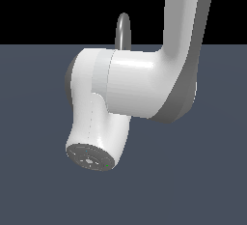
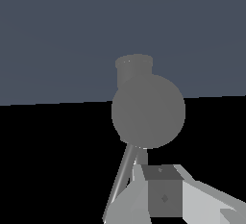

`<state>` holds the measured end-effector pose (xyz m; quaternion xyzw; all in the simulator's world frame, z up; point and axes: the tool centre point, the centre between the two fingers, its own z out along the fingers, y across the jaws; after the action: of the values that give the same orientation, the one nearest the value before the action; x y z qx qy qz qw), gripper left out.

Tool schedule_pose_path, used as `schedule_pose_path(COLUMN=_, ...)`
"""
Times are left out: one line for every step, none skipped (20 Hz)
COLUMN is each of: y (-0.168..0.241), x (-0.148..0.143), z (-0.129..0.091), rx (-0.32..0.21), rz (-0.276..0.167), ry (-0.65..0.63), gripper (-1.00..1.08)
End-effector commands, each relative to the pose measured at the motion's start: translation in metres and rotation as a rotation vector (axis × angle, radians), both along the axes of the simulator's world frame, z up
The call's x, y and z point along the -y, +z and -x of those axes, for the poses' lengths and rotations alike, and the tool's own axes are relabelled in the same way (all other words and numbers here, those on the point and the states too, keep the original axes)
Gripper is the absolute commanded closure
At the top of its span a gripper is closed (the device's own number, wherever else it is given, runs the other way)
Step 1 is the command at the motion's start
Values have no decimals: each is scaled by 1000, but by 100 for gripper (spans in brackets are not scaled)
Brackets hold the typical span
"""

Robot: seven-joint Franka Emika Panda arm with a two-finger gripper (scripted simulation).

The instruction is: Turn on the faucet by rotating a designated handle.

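Behind arm (image 1: 140, 81): faucet (image 1: 123, 28) arch; floor (image 1: 38, 180) open.

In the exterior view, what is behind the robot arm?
Only the top of the faucet's arched spout shows above the robot arm. The arm covers the faucet's base and handle, and the claw too, so contact cannot be judged from that view.

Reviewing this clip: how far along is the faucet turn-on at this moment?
Done: the arm has reached the faucet, which the wrist view shows close up. In hand: a gripper finger sits right beside the thin handle; contact can't be confirmed. Left: rotating the handle; nothing shows it has been turned. In the exterior view the arm hides everything but the top of the spout.
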<state>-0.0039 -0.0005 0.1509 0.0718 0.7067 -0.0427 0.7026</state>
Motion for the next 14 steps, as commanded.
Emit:
schedule_pose_path(y=-5, x=36, z=3, rx=-5, rz=36, ry=16, gripper=108)
schedule_pose_path(y=-5, x=41, z=3, rx=-3, rz=38, ry=17, gripper=108)
schedule_pose_path(y=-5, x=45, z=4, rx=-1, rz=39, ry=17, gripper=108)
schedule_pose_path(y=-5, x=49, z=4, rx=2, rz=41, ry=17, gripper=108)
schedule_pose_path(y=-5, x=49, z=4, rx=2, rz=41, ry=17, gripper=108)
schedule_pose_path(y=0, x=17, z=3, rx=11, rz=-7, ry=-34, gripper=108)
schedule_pose_path(y=-3, x=19, z=3, rx=10, rz=-4, ry=-31, gripper=108)
schedule_pose_path(y=-5, x=22, z=3, rx=10, rz=-2, ry=-29, gripper=108)
schedule_pose_path(y=-8, x=24, z=4, rx=9, rz=1, ry=-26, gripper=108)
schedule_pose_path(y=-10, x=26, z=4, rx=9, rz=3, ry=-23, gripper=108)
schedule_pose_path(y=-13, x=29, z=4, rx=8, rz=5, ry=-21, gripper=108)
schedule_pose_path(y=-15, x=31, z=4, rx=8, rz=8, ry=-18, gripper=108)
schedule_pose_path(y=-18, x=33, z=4, rx=8, rz=10, ry=-15, gripper=108)
schedule_pose_path(y=-21, x=36, z=4, rx=7, rz=13, ry=-13, gripper=108)
